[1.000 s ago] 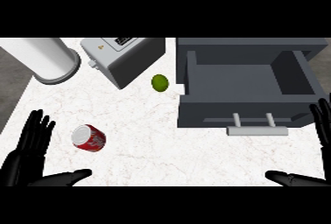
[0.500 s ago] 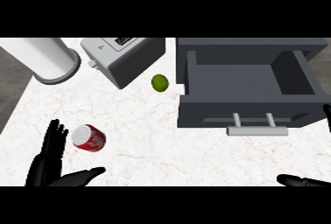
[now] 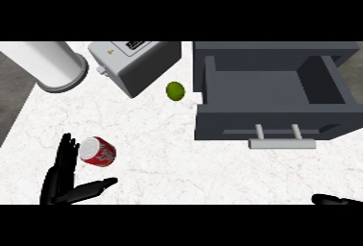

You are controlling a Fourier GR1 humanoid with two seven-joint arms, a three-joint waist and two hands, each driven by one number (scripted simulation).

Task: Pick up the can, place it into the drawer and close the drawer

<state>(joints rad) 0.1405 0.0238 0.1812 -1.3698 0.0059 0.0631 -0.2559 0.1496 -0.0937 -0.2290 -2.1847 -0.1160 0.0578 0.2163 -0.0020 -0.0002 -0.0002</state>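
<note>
Head view, step: you are working on the pick-up; the can (image 3: 98,151) is not yet held.
Head view, can: it is standing upright on the counter (image 3: 184,163), lower left, well apart from the drawer (image 3: 273,96).
Head view, left hand (image 3: 67,180): its fingers are reaching straight up along the can's left side, touching or just beside it, thumb spreading out below; nothing is curling round the can.
Head view, right hand (image 3: 333,199): only a tip is showing at the lower right edge; you cannot tell its fingers' state.
Head view, drawer: it is standing open, handle (image 3: 281,141) facing you.
Head view, others: a lime (image 3: 175,90), toaster (image 3: 135,62) and white cylinder (image 3: 50,65) are sitting further back.
Next move, judged: you will likely need to close fingers and thumb round the can before lifting it right toward the drawer.
</note>
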